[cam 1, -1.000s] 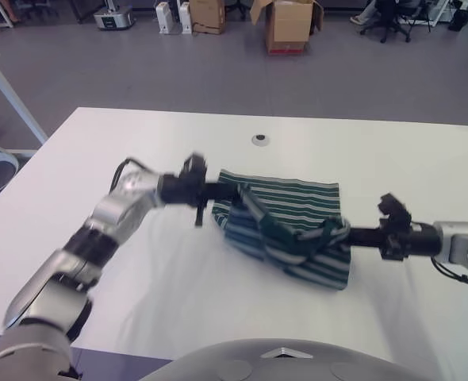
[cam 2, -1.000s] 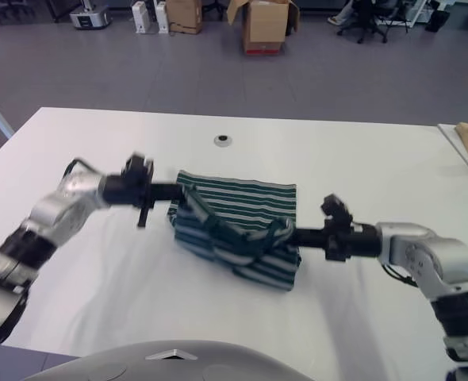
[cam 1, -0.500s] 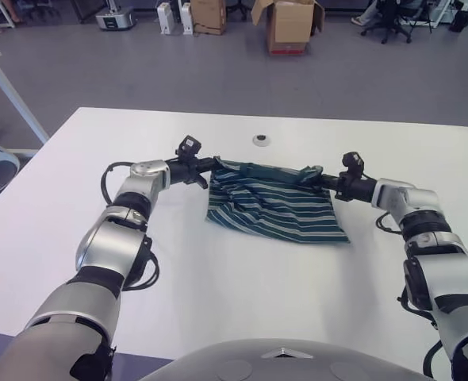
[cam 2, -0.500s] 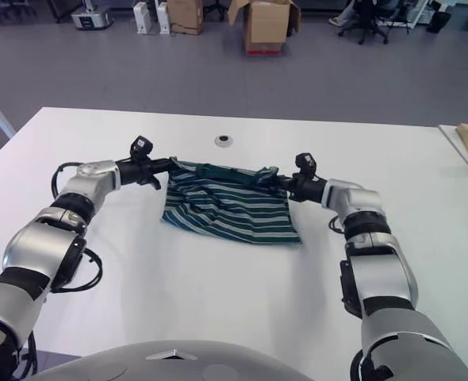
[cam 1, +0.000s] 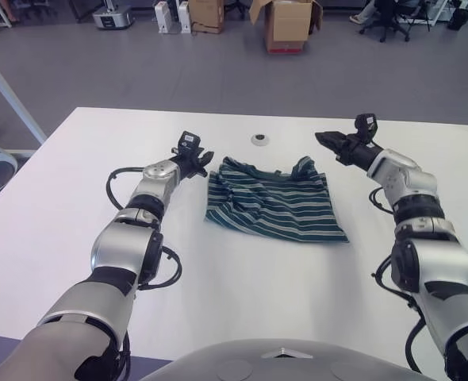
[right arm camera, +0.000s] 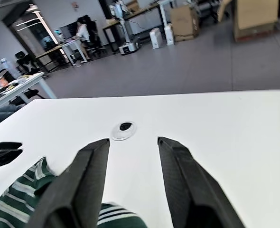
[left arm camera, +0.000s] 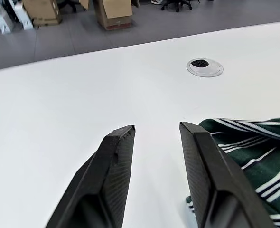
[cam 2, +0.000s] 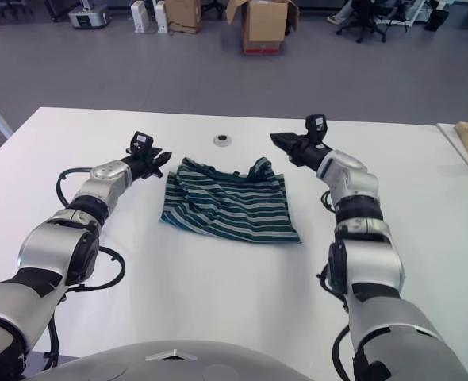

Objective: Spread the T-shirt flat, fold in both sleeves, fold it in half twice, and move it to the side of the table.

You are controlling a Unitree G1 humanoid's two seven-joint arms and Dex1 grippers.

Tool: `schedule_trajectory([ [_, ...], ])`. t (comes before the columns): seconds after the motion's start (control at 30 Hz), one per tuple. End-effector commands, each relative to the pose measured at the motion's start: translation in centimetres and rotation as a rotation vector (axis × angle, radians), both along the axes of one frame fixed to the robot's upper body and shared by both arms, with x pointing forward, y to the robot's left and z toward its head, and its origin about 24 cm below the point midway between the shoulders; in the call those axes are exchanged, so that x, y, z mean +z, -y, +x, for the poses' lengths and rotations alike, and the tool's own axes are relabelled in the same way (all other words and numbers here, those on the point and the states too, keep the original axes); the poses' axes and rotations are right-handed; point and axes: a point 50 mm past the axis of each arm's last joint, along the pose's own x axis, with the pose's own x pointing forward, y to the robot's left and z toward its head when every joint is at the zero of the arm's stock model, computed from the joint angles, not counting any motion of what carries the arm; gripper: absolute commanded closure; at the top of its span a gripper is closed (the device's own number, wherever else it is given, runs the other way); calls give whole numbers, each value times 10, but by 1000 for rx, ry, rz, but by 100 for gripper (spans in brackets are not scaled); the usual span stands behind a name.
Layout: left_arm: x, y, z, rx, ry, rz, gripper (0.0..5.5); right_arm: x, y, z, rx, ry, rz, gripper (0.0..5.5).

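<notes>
**A:** Landmark: the round grommet (cam 1: 258,140) set in the white table (cam 1: 218,270). Where does the T-shirt lie?

**B:** The T-shirt (cam 1: 272,198), dark green with white stripes, lies on the table on the robot's side of the grommet. It is close to the grommet and centred slightly to its right. It is folded into a rough rectangle. The edge facing the grommet is rumpled and humps up at both corners; the edge away from the grommet lies flatter.

**A:** And the left gripper?

**B:** The left gripper (cam 1: 205,161) sits to the left of the grommet and a little nearer the robot. It is low over the table, just beside the T-shirt's left corner on the grommet side. Its two fingers (left arm camera: 118,142) stand apart with bare table between them, and it holds nothing. Whether one finger brushes the cloth cannot be told.

**A:** The right gripper?

**B:** The right gripper (cam 1: 320,138) is to the right of the grommet and about level with it, by the raised right corner of the T-shirt. Its fingers (right arm camera: 175,152) are likewise spread with nothing between them, and they point toward the grommet.
</notes>
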Motion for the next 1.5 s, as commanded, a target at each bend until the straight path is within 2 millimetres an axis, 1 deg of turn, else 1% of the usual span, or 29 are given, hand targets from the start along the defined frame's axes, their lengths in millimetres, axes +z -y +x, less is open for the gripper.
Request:
schedule_trajectory([
  [0.03, 13, 36, -27, -616, 274, 224, 377, -13, -15, -74, 367, 10, -166, 361],
  [0.1, -9, 39, -48, -860, 309, 493, 377, -18, -15, -99, 450, -10, -241, 361],
  [0.13, -21, 36, -53, -926, 304, 652, 377, -20, -15, -108, 477, -16, -301, 361],
  [0.2, -45, 19, -57, -986, 259, 952, 377, -24, -13, -119, 522, -39, -450, 361],
  [0.27, -62, 2, -61, -1028, 212, 1138, 377, -28, -9, -122, 550, -63, -595, 361],
  [0.3, -70, -7, -65, -1043, 176, 1198, 377, -33, -6, -119, 550, -70, -693, 361],
  [0.37, -85, -25, -77, -1115, 107, 1294, 377, -45, -6, -109, 554, -96, -778, 361],
  [0.43, -98, -33, -100, -1207, -21, 1159, 377, -59, -4, -92, 555, -141, -842, 361],
  [0.47, -100, -32, -117, -1252, -130, 990, 377, -63, -3, -77, 544, -135, -897, 361],
  [0.5, -92, -29, -131, -1272, -217, 833, 377, -62, -5, -62, 534, -100, -951, 361],
  [0.57, -46, 3, -155, -1307, -326, 410, 377, -45, -23, -31, 475, 34, -935, 361],
  [0.6, -19, 32, -159, -1281, -334, 140, 377, -32, -37, -17, 430, 130, -884, 361],
  [0.63, -2, 52, -162, -1257, -357, -41, 377, -21, -48, -7, 396, 211, -829, 361],
  [0.67, 8, 67, -166, -1229, -380, -179, 377, -12, -55, -1, 378, 276, -779, 361],
  [0.7, 14, 71, -162, -1158, -370, -225, 377, -4, -56, 0, 362, 310, -716, 361],
  [0.73, 18, 65, -143, -1028, -319, -208, 377, 0, -53, -5, 365, 308, -633, 361],
  [0.77, 22, 50, -122, -891, -248, -137, 377, 1, -49, -17, 384, 284, -539, 361],
  [0.83, 25, 22, -97, -717, -174, 5, 377, 0, -47, -47, 435, 219, -369, 361],
  [0.9, 19, 4, -94, -658, -175, 81, 377, -8, -56, -84, 493, 127, -227, 361],
  [0.93, 13, -2, -96, -650, -180, 119, 377, -15, -63, -102, 525, 83, -204, 361],
  [1.0, -1, -6, -100, -658, -175, 209, 377, -40, -74, -133, 570, -8, -241, 361],
  [1.1, -7, -3, -101, -670, -128, 247, 377, -63, -79, -158, 596, -86, -351, 361],
  [1.17, -12, -6, -103, -670, -117, 276, 377, -72, -72, -166, 606, -114, -446, 361],
  [1.27, -28, -14, -114, -705, -118, 395, 377, -77, -59, -165, 599, -121, -562, 361],
  [1.33, -48, -26, -128, -743, -122, 532, 377, -71, -56, -162, 604, -101, -566, 361],
  [1.37, -53, -32, -132, -745, -106, 571, 377, -64, -57, -161, 598, -79, -516, 361],
  [1.4, -53, -36, -133, -741, -78, 579, 377, -56, -59, -158, 579, -57, -455, 361],
  [1.47, -34, -37, -133, -748, 61, 496, 377, -35, -57, -149, 476, -7, -329, 361],
  [1.5, -24, -40, -135, -767, 123, 475, 377, -28, -52, -145, 418, 11, -318, 361],
])
